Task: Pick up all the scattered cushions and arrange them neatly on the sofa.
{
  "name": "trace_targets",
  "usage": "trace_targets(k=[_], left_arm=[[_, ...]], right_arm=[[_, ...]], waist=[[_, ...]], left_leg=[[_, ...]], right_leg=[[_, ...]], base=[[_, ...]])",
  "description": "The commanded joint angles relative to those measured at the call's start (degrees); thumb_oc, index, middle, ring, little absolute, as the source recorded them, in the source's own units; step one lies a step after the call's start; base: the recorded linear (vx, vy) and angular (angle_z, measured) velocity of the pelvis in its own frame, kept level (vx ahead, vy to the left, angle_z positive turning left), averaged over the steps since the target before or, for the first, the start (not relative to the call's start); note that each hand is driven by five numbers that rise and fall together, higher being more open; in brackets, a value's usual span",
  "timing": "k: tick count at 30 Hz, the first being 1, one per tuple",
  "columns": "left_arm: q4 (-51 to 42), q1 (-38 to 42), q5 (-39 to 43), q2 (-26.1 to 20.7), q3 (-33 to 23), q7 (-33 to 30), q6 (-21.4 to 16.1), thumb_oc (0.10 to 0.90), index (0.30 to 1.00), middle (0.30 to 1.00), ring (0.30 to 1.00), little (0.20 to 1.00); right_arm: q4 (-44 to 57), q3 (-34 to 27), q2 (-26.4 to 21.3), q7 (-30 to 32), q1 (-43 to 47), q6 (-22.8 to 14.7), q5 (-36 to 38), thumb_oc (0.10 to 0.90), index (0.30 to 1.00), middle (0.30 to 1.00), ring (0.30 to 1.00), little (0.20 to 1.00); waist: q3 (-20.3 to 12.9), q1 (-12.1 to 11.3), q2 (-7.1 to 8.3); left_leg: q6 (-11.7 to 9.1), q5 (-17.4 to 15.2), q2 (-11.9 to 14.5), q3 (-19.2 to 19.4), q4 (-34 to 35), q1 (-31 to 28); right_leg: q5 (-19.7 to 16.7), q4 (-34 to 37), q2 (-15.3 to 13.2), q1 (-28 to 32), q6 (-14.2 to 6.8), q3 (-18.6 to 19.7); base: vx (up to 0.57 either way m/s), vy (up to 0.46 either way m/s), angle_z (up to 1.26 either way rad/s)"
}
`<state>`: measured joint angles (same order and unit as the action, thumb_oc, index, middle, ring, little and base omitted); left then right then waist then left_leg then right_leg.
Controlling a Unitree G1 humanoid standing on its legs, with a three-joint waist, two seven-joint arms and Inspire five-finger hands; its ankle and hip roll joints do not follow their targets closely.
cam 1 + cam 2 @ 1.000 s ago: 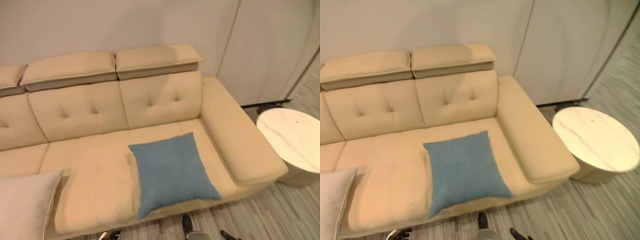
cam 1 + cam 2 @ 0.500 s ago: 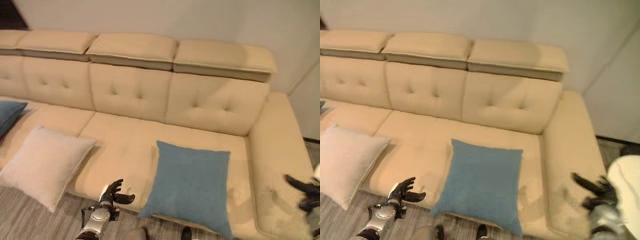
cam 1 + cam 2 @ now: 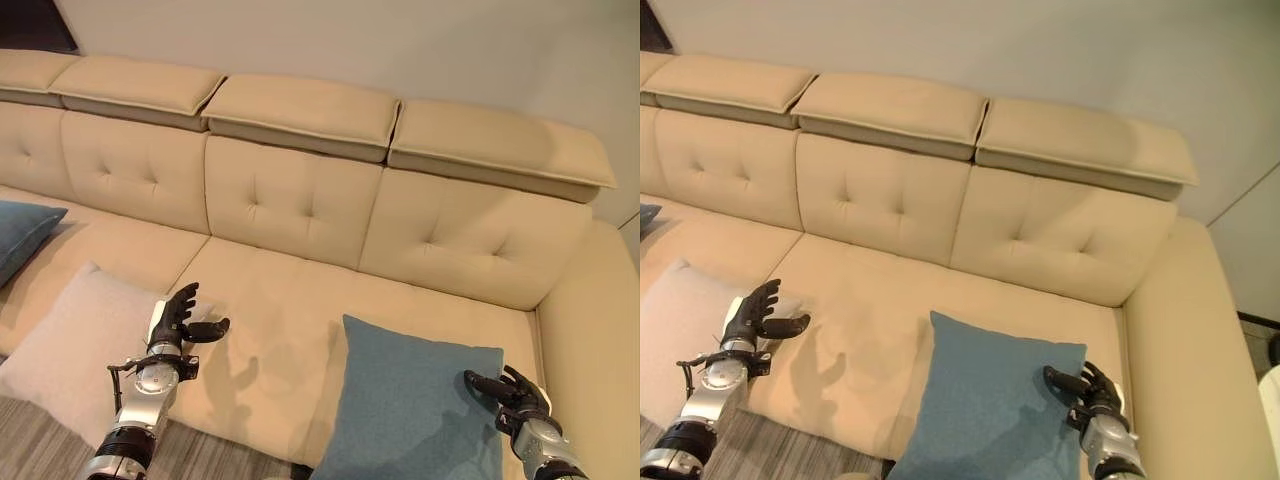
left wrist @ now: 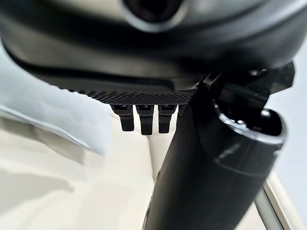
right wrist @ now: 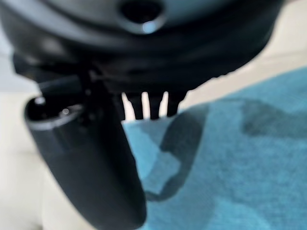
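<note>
A blue cushion (image 3: 410, 410) lies flat on the right seat of the beige sofa (image 3: 290, 215), overhanging the front edge. My right hand (image 3: 508, 392) hovers open over its right corner, fingers spread; the blue cushion (image 5: 230, 167) shows past those fingers. A pale cushion (image 3: 75, 345) leans at the sofa's front left. My left hand (image 3: 178, 318) is raised open beside its upper right corner, holding nothing. The bare sofa seat shows past its fingers. A second blue cushion (image 3: 22, 235) lies on the far left seat.
The sofa's right armrest (image 3: 1200, 350) rises beside my right hand. Striped grey carpet (image 3: 30, 445) runs along the sofa's front. The middle seat (image 3: 270, 330) between the two cushions is bare.
The camera has swung left and drawn closer to the sofa. Both hands have risen: the left now beside the pale cushion, the right from the armrest to over the blue cushion's corner.
</note>
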<state>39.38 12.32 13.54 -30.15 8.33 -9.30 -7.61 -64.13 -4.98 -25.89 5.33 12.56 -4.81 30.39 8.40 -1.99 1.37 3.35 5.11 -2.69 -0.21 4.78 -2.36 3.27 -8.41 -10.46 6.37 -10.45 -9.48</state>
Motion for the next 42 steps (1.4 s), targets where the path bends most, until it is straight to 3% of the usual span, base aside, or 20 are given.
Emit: trace_targets(k=[1, 5, 6, 7, 9, 13, 17, 19, 23, 28, 29, 37, 39, 42], left_arm=[[-3.3, 3.35, 1.06, -0.85, 0.17, 0.22, -4.22, 0.8, 0.9, 0.9, 0.9, 0.9], [-5.2, 2.5, 0.85, -1.09, 0.24, 0.38, -3.98, 0.8, 0.9, 0.9, 0.9, 0.9], [-5.61, 1.66, 0.21, -1.07, 0.3, 0.95, -4.04, 0.8, 0.9, 0.9, 0.9, 0.9], [-5.08, 1.05, -0.08, -0.9, 0.0, 0.83, -3.81, 0.8, 0.9, 0.9, 0.9, 0.9], [-3.65, 1.15, -0.11, -0.72, 0.28, 0.73, -3.95, 0.8, 0.9, 0.9, 0.9, 0.9], [-3.55, 0.59, 0.99, 0.51, 0.93, 1.24, -4.03, 0.8, 0.9, 0.9, 0.9, 0.9], [-6.08, 0.06, 2.37, 1.44, 1.4, 1.42, -4.4, 0.8, 0.9, 0.9, 0.9, 0.9], [-8.7, 1.3, 3.36, 1.96, 2.06, 0.45, -5.88, 0.8, 0.9, 0.9, 0.9, 0.9], [-10.11, 4.22, 5.61, 2.73, 3.36, -0.03, -7.0, 0.8, 0.9, 0.9, 0.9, 0.9], [-11.13, 4.92, 6.03, 2.89, 4.21, 1.26, -7.33, 0.8, 0.9, 0.9, 0.9, 0.9], [-11.52, 4.37, 5.84, 3.27, 4.52, 2.69, -7.11, 0.8, 0.9, 0.9, 0.9, 0.9], [-11.08, -0.18, 7.92, 7.95, 4.96, 5.06, -6.24, 0.8, 0.9, 0.9, 0.9, 0.9], [-10.92, -0.7, 7.92, 8.71, 5.6, 5.75, -6.01, 0.8, 0.9, 0.9, 0.9, 0.9], [-9.4, -1.4, 7.05, 9.18, 5.85, 6.39, -5.5, 0.8, 0.9, 0.9, 0.9, 0.9]], right_arm=[[-1.28, 0.65, -5.24, 0.4, 2.98, -2.96, 0.49, 0.8, 0.9, 0.9, 0.9, 0.9], [-0.06, 0.81, -5.18, 3.61, 2.07, -2.69, -3.79, 0.8, 0.9, 0.9, 0.9, 0.9], [1.06, 0.06, -4.55, 3.78, 0.39, -2.51, -4.47, 0.8, 0.9, 0.9, 0.9, 0.9], [1.76, -0.31, -4.02, 4.3, 0.06, -2.82, -4.86, 0.8, 0.9, 0.9, 0.9, 0.9], [-0.01, -0.04, -3.51, 4.17, -0.26, -2.12, -4.45, 0.8, 0.9, 0.9, 0.9, 0.9], [-5.34, 0.55, -2.89, 3.1, -0.31, -1.44, -3.17, 0.8, 0.9, 0.9, 0.9, 0.9], [-4.94, -0.58, -3.86, 4.13, 0.74, -2.33, -1.37, 0.8, 0.9, 0.9, 0.9, 0.9], [-3.53, -3.67, -5.47, 6.09, 4.79, -5.7, 5.79, 0.8, 0.9, 0.9, 0.9, 0.9], [-4.97, -1.02, -5.66, 4.14, 9.95, -5.93, 10.19, 0.8, 0.9, 0.9, 0.9, 0.9], [-6.11, 4.2, -2.98, -1.81, 10.56, -3.67, 12.13, 0.8, 0.9, 0.9, 0.9, 0.9], [-6.02, 7.11, -0.37, -5.73, 9.74, -2.49, 12.65, 0.8, 0.9, 0.9, 0.9, 0.9], [-2.3, 9.24, 5.85, -8.33, 8.7, -3.91, 14.06, 0.8, 0.9, 0.9, 0.9, 0.9], [0.16, 10.69, 7.01, -10.39, 7.77, -3.59, 14.58, 0.4, 0.3, 0.3, 0.3, 0.3], [1.88, 12.49, 8.06, -11.5, 6.22, -3.36, 13.27, 0.4, 0.3, 0.3, 0.3, 0.3]], waist=[[-2.88, 0.17, -0.86], [-2.82, 0.05, -2.09], [-3.16, 0.51, -1.59], [-3.48, 0.54, -1.11], [-4.12, 0.25, -1.1], [-4.61, -0.09, -1.4], [-3.44, 0.02, -2.6], [-1.55, 0.17, -4.42], [-0.09, -0.05, -6.24], [0.11, -0.61, -6.17], [0.34, -1.01, -6.05], [1.29, -2.12, -7.58], [1.3, -2.26, -7.63], [0.82, -2.28, -7.3]], left_leg=[[-0.13, -4.91, -0.15, -1.28, -3.16, 2.71], [-1.43, -6.4, 1.49, -0.74, -1.91, 1.07], [-1.73, -6.66, 1.12, -0.88, -1.94, 1.2], [-1.89, -6.72, 0.83, -0.21, -1.54, 0.72], [-2.13, -6.38, 1.07, -0.25, -0.47, 0.0], [-3.54, -6.04, 2.09, -1.13, 0.22, 0.4], [-4.43, -5.63, 2.77, -1.78, 0.22, 1.76], [-5.09, -4.9, 3.04, -2.02, 0.22, 4.69], [-5.81, -3.63, 3.65, -1.96, 0.22, 9.1], [-6.05, -3.27, 3.94, -1.78, 0.22, 9.78], [-6.05, -3.31, 4.0, -1.96, 0.22, 9.22], [-6.03, -3.74, 3.43, -2.21, 0.22, 7.34], [-6.06, -3.74, 3.27, -2.49, 0.22, 7.04], [-6.18, -3.89, 3.13, -2.6, 0.22, 6.57]], right_leg=[[-6.86, -17.9, 1.25, -5.82, 1.26, 1.62], [-4.54, -5.41, -5.15, -4.98, 2.65, -5.14], [-4.49, 0.45, -4.61, -2.48, 2.04, -4.84], [-6.29, 1.42, -4.55, -2.17, 1.04, -4.45], [-6.13, 2.83, -3.24, -2.48, 0.7, -3.12], [-4.36, 7.91, -1.32, -0.05, 1.39, -5.07], [-3.58, 10.68, -0.13, -0.08, 2.09, -6.2], [-4.0, 13.37, 0.56, -1.64, 2.47, -6.5], [-3.34, 13.41, 1.37, -5.64, 3.02, -5.92], [-3.08, 13.41, 1.9, -6.44, 3.47, -5.3], [-2.84, 13.41, 2.08, -5.9, 3.68, -5.21], [-1.86, 13.41, 1.76, -3.51, 3.64, -5.96], [-1.74, 13.41, 1.63, -2.95, 3.56, -6.42], [-1.61, 13.41, 1.43, -2.16, 3.41, -7.0]], base=[[0.15, 0.081, -0.19], [0.13, -0.081, -0.06], [0.1, -0.136, -0.08], [0.12, -0.136, 0.01], [0.12, -0.124, 0.05], [0.09, -0.177, 0.02], [-0.04, -0.096, 0.09], [-0.21, -0.053, 0.03], [-0.17, -0.024, 0.03], [-0.02, -0.043, -0.01], [0.03, -0.043, 0.0], [0.01, -0.003, 0.0], [0.01, 0.018, 0.06], [0.02, 0.018, 0.07]])
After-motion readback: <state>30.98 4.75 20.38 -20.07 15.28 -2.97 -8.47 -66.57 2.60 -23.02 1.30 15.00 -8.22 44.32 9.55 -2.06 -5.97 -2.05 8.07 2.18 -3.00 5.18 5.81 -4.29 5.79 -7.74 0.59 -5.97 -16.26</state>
